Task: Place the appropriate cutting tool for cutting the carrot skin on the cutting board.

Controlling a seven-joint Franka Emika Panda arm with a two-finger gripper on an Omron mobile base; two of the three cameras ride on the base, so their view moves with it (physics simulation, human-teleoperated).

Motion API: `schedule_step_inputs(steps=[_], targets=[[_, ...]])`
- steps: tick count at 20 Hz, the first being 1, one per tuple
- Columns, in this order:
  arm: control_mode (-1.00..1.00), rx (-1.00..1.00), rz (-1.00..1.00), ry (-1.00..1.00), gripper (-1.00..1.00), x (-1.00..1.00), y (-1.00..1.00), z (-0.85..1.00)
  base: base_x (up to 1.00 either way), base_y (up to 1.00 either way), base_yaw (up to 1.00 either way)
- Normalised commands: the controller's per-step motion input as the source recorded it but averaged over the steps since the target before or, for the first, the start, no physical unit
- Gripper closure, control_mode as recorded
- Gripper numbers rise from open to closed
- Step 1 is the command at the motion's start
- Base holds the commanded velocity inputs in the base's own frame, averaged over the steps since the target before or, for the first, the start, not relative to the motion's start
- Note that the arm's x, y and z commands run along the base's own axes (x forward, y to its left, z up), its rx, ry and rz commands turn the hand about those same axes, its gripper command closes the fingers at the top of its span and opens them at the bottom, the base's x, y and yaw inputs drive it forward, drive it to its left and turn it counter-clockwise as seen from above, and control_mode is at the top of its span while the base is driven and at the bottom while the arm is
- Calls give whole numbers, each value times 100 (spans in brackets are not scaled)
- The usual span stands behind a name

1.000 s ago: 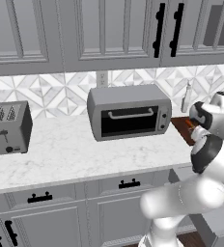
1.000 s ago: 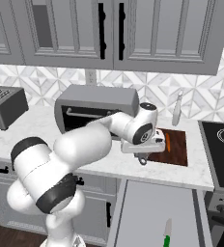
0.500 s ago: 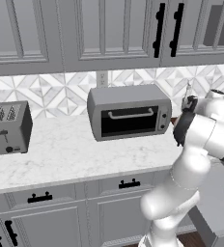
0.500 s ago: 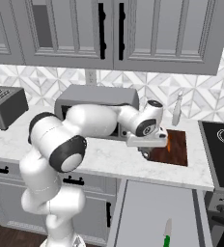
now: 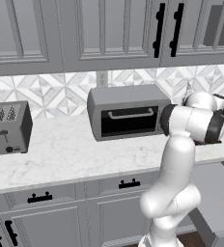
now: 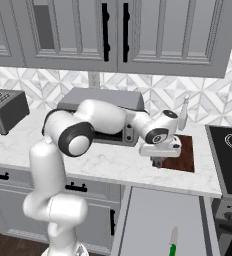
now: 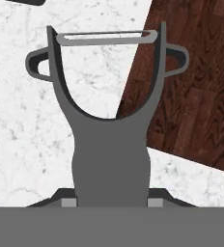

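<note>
The dark grey peeler points away from me with its Y-shaped head up, and my gripper is shut on its handle. The peeler hangs over white marble beside the cutting board; the right fork of its head overlaps the dark reddish-brown wood. From the right base view, my gripper hangs low at the near left corner of the cutting board. The carrot is hidden.
A grey toaster oven stands left of the board and behind the arm, with a toaster at the far left. A slim bottle stands behind the board. The black stovetop lies to its right. A green-tipped item lies low in front.
The arm's elbow and upper links have swung round to the left and up. The hand has stayed by the board's left edge and sunk a little, still holding the peeler.
</note>
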Motion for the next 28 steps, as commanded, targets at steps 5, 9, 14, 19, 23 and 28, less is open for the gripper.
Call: schedule_step_inputs(steps=[5,9,14,19,23,28], targets=[[-100,0,0,0,100,42,0,-11,0,0,0],[-100,0,0,0,100,38,0,-20,0,0,0],[-100,0,0,0,100,39,0,-20,0,0,0],[-100,0,0,0,100,25,-6,-10,0,0,0],[-100,0,0,0,-100,8,-6,-13,0,0,0],[-100,0,0,0,-100,8,0,-11,0,0,0]])
